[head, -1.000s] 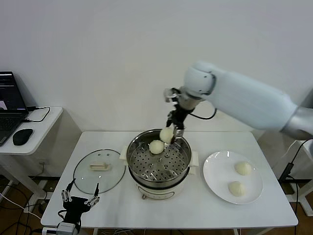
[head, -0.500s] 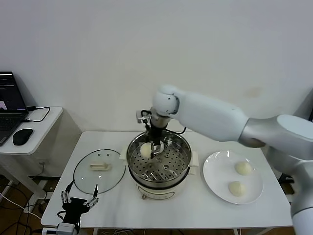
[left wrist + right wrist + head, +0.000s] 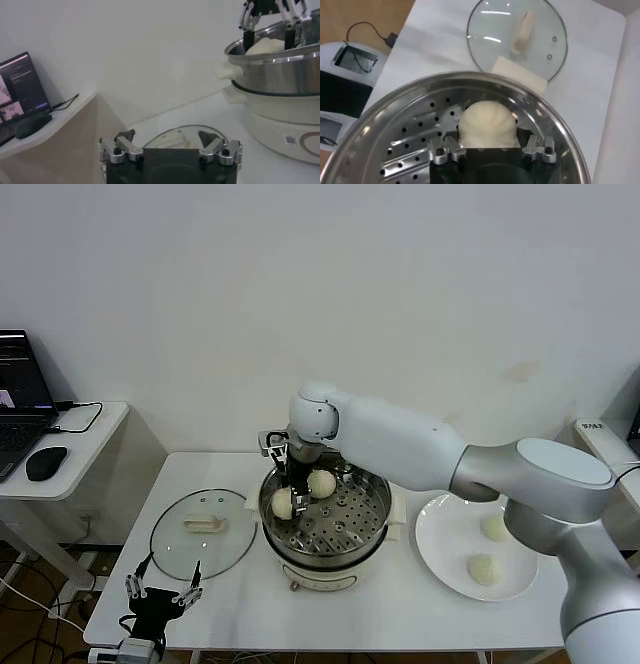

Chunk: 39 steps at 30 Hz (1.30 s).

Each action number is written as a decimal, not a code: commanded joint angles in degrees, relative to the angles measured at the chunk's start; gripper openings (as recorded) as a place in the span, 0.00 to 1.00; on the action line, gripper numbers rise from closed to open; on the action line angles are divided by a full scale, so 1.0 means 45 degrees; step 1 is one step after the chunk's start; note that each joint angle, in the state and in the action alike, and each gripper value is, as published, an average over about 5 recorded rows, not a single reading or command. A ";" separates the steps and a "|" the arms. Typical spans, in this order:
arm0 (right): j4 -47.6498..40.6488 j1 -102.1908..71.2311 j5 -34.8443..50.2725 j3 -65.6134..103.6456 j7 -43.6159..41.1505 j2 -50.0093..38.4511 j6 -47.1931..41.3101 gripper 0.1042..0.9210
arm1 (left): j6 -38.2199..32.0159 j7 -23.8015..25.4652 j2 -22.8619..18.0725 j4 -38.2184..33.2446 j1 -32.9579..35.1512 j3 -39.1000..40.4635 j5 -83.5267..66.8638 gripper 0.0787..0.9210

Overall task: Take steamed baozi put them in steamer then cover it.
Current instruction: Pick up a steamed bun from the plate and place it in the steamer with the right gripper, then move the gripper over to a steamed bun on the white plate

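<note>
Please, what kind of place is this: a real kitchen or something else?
Probably a lab or test room, not a kitchen: a steamer and a plate sit on a plain white table against a bare wall, with a laptop on a side desk.

You have four steamed baozi: two in the steamer (image 3: 372, 506), one (image 3: 284, 504) between the right gripper's (image 3: 287, 506) fingers, one (image 3: 321, 483) just beside it; two (image 3: 496, 527) (image 3: 484, 568) on one white plate (image 3: 443, 552). One glass cover (image 3: 170, 546).
</note>
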 commanded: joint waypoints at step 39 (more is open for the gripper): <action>0.5797 -0.1843 -0.2674 0.3538 -0.1334 -1.1855 0.1668 0.88 | -0.0030 -0.0042 -0.0276 -0.0049 0.0188 -0.0040 0.0129 0.88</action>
